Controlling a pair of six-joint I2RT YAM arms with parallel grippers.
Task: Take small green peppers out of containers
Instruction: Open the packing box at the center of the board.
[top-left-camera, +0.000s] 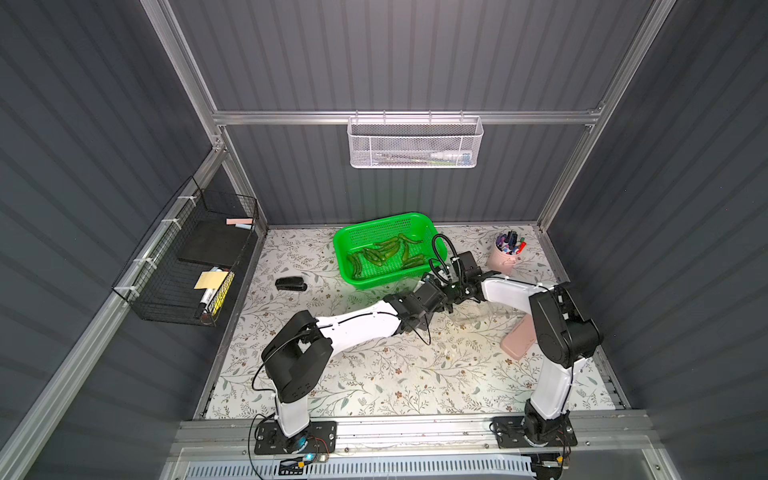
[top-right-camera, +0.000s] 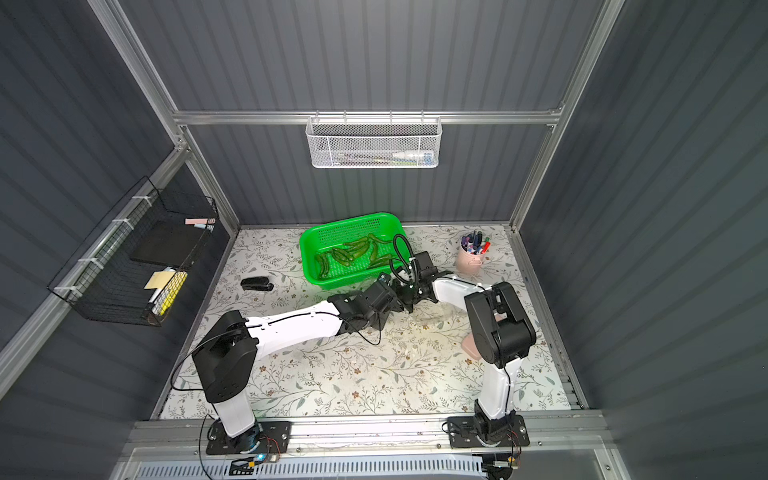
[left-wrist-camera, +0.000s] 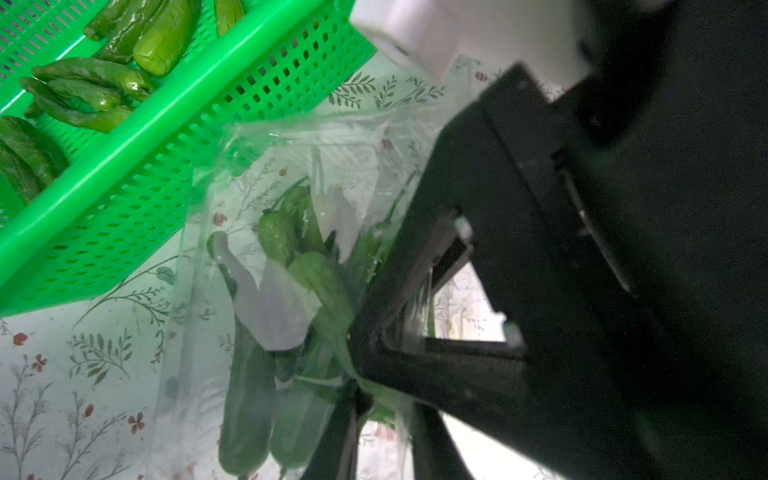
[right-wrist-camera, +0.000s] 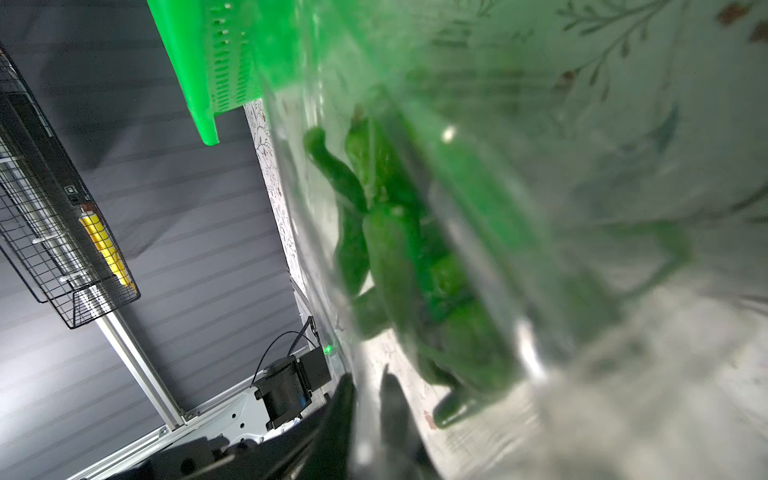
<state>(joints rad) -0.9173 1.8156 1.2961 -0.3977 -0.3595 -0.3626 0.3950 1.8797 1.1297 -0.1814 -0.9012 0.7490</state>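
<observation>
Left wrist view: clear container (left-wrist-camera: 195, 324), small green peppers (left-wrist-camera: 245, 395) inside, pinched at rim by left gripper (left-wrist-camera: 386, 401) and right gripper (left-wrist-camera: 363, 343); halves judged best parted slowly.

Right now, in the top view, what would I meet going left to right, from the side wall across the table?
Black wire basket → stapler → green basket → pink cup of pens

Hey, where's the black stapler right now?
In both top views the black stapler lies on the floral table, on the robot's left side, just left of the green basket and apart from it.
</observation>
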